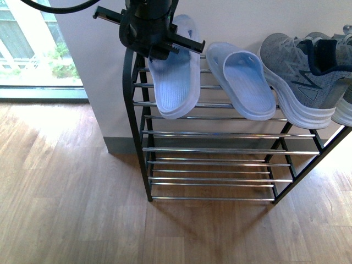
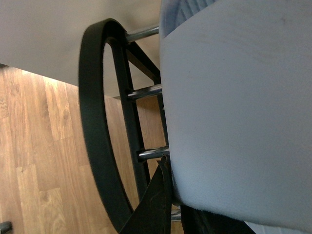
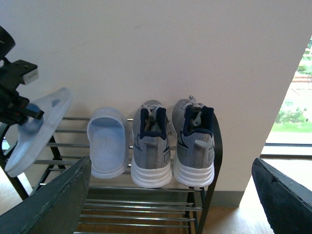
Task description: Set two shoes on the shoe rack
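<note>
My left gripper (image 1: pixel 155 34) is shut on a pale blue slide (image 1: pixel 173 74), holding it tilted over the left end of the shoe rack (image 1: pixel 133 110), close against the top chrome bars. In the left wrist view the slide (image 2: pixel 234 112) fills the right side, beside the rack's rounded black frame (image 2: pixel 92 136). A second pale blue slide (image 1: pixel 242 82) lies on the top tier next to it. Two grey sneakers (image 3: pixel 151 146) (image 3: pixel 195 141) stand on the right end. My right gripper (image 3: pixel 170 195) hangs open in front of the rack, holding nothing.
The rack stands against a pale wall (image 1: pixel 104 82) on a wooden floor (image 1: pixel 66 209). Its lower chrome tiers (image 1: pixel 214 165) hold nothing. A window (image 1: pixel 27 49) is at the left in the front view.
</note>
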You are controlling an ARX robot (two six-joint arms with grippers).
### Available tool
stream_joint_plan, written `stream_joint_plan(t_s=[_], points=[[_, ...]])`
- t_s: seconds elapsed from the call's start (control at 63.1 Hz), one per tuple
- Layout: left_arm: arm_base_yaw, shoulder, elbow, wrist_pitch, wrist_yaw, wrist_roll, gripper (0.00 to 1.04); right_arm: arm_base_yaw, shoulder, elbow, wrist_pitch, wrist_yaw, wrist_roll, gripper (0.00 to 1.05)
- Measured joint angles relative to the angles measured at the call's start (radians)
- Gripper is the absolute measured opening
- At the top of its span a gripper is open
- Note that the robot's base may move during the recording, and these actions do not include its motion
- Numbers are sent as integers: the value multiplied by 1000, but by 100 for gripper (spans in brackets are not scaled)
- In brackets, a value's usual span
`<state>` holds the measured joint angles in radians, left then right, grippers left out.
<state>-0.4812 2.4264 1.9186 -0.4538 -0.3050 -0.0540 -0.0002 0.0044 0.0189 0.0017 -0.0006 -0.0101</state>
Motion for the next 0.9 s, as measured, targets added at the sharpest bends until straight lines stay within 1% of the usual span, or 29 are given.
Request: stream_joint_plan(t_s=[0.095,0.143,0.174,0.222,0.253,0.285,0.364,0.396,0.459,0.57,0.586,0.649,0.697,0.713,0.745,0.808,0.855,0.903], points=[[-6,48,59,-17,-32,29,2,0,0,0,0,0,0,96],[-6,61,72,-18,-32,35,3,0,0,0,0,0,0,96],[-6,68,84,-24,-32,36,8,0,0,0,0,0,0,96],[-4,84,104,-25,-27,43,18,0,0,0,0,0,0,96],[-3,95,117,-31,-21,45,24,0,0,0,0,0,0,96],[-3,99,124,-32,-21,48,27,0,0,0,0,0,0,96],[-3,115,151,-42,-17,48,42,0,0,0,0,0,0,96],[-3,116,153,-45,-13,48,45,0,0,0,0,0,0,96],[-4,115,155,-45,-7,47,56,0,0,0,0,0,0,96],[-5,106,153,-47,41,28,74,0,0,0,0,0,0,96],[-5,101,148,-47,59,20,77,0,0,0,0,0,0,96],[-5,79,126,-47,91,6,86,0,0,0,0,0,0,96],[-5,35,83,-46,147,-21,96,0,0,0,0,0,0,96],[-4,15,64,-41,166,-33,97,0,0,0,0,0,0,96],[-2,-34,17,-16,197,-53,95,0,0,0,0,0,0,96],[5,-126,-70,37,222,-77,95,0,0,0,0,0,0,96],[16,-199,-139,82,218,-84,95,0,0,0,0,0,0,96],[36,-300,-233,144,176,-88,95,0,0,0,0,0,0,96]])
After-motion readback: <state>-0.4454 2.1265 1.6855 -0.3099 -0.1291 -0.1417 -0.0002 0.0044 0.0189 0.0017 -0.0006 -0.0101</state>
